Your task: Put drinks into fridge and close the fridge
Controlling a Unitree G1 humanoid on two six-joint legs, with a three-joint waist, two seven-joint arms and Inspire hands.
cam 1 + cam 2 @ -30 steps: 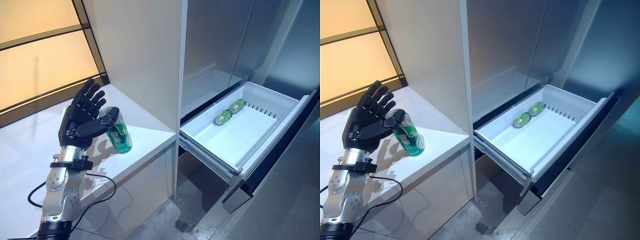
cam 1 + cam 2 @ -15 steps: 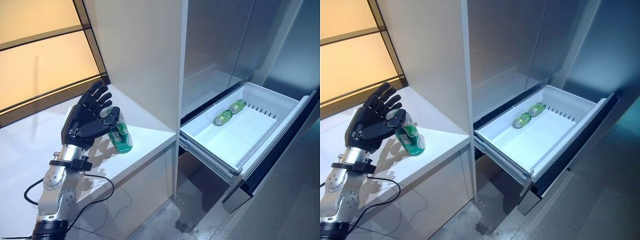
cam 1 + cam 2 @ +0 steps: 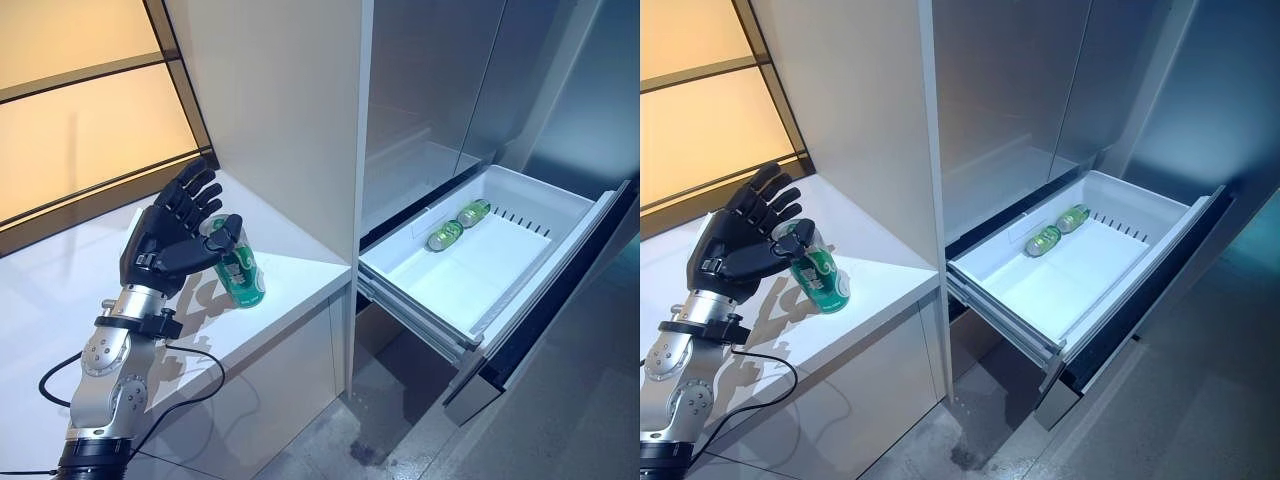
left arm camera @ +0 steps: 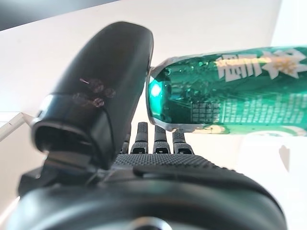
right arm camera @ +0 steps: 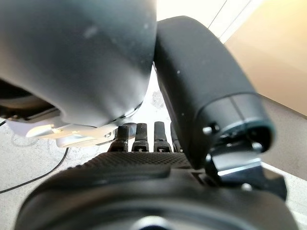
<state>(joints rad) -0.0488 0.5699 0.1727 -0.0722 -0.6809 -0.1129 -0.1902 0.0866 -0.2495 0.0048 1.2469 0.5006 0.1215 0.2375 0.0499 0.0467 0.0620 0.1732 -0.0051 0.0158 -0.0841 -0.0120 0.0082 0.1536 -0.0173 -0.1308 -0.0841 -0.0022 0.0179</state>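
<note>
A green can (image 3: 241, 276) stands slightly tilted on the white counter (image 3: 290, 262), left of the fridge. My left hand (image 3: 163, 246) is open beside it on the left, fingers straight and spread, thumb resting against the can's top. In the left wrist view the can (image 4: 230, 96) lies just past the thumb (image 4: 100, 96). The fridge drawer (image 3: 470, 275) is pulled out and holds two green cans (image 3: 445, 235) at its back. My right hand (image 5: 144, 172) shows in the right wrist view with straight fingers, holding nothing.
A tall white cabinet panel (image 3: 285, 100) rises between the counter and the fridge. The grey fridge doors (image 3: 440, 80) above the drawer are shut. The drawer's front (image 3: 540, 320) juts out over the grey floor (image 3: 560, 420).
My left hand has shifted a little forward, closer to the can, with its thumb staying on the can's top. The can and the drawer have not moved.
</note>
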